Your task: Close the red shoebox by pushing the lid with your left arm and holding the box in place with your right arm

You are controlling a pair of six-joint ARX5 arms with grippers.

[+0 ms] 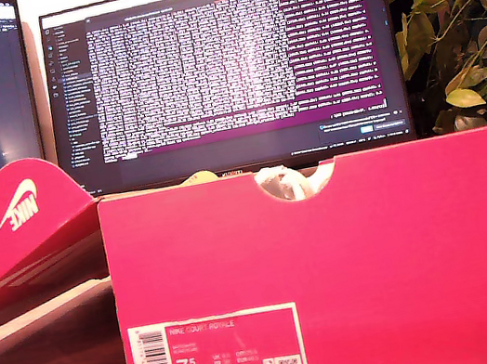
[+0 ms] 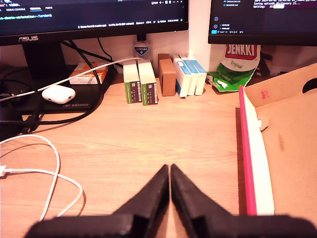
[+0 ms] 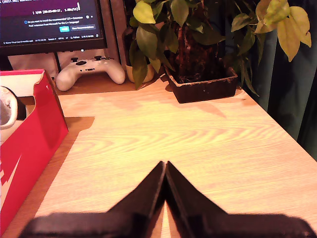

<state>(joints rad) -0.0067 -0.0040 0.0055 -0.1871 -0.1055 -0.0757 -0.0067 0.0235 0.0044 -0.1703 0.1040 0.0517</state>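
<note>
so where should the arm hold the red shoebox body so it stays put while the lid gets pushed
Probably the bare long side wall of the red shoebox, reached from the open desk where my second gripper hovers. That wall is tall, flat and unobstructed. The lid is folded out at the exterior view's left, so bracing opposite it should resist the push. The jaws are shut, suiting a press rather than a pinch.
</note>
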